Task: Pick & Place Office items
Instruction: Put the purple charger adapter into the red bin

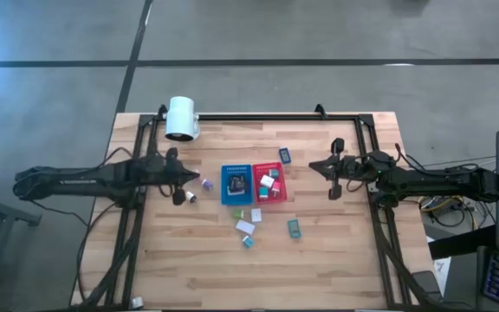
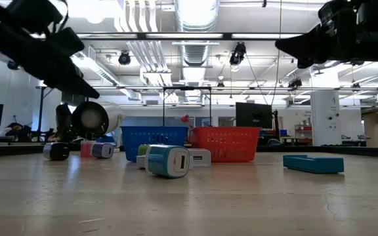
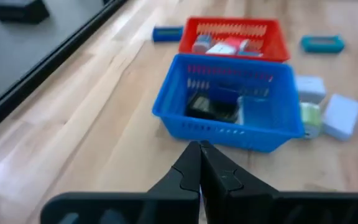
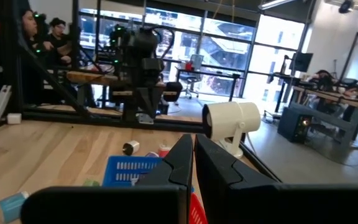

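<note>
Several small office items lie on the table: a purple block (image 1: 206, 185) and a black one (image 1: 189, 198) near my left gripper (image 1: 196, 178), a dark blue piece (image 1: 284, 155), white blocks (image 1: 245, 227), a teal block (image 1: 248, 242) and a teal clip (image 1: 294, 229). More sit inside the blue tray (image 1: 225, 196) and the red tray (image 1: 281, 196). My left gripper (image 3: 201, 152) is shut, raised above the table left of the blue tray (image 3: 229, 132). My right gripper (image 1: 312, 166) (image 4: 193, 149) is shut, raised right of the red tray.
A big white cylinder (image 1: 181, 119) stands near the far left corner. A black frame (image 1: 258, 116) runs along the table's far edge and sides. Bare wood lies along the near edge. In the right wrist view, people sit in the room beyond the table.
</note>
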### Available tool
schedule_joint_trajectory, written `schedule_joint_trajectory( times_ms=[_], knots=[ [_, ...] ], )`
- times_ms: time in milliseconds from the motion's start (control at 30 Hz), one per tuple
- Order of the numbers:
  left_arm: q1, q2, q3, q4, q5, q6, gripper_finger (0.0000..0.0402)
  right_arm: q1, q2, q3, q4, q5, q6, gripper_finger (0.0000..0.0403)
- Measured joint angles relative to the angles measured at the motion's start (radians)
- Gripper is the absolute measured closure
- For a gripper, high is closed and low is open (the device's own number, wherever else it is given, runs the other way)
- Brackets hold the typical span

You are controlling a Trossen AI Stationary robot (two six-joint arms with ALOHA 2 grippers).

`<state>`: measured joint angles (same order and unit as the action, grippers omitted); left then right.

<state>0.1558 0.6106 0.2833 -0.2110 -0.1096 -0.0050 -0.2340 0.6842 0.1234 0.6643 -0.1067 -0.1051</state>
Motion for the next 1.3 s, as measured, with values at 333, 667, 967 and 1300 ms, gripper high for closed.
schedule_joint_trajectory(
  times_ms=[333,667,967,1300],
  knots=[
    [0.0,0.397,0.357,-0.334,-0.025,0.12,0.0309,0.0,0.0,0.0,-0.001,0.003,0.0,0.039],
    [0.045,0.729,0.575,-0.55,0.085,0.448,0.0216,0.0,0.0,0.0,-0.015,0.002,0.011,0.039],
    [0.128,0.888,0.592,-0.55,0.233,0.566,0.0207,0.0,0.0,0.0,-0.024,0.001,0.015,0.039],
    [0.163,0.964,0.592,-0.536,0.249,0.627,0.0185,0.0,0.0,0.0,-0.023,0.001,0.008,0.039]
  ],
)
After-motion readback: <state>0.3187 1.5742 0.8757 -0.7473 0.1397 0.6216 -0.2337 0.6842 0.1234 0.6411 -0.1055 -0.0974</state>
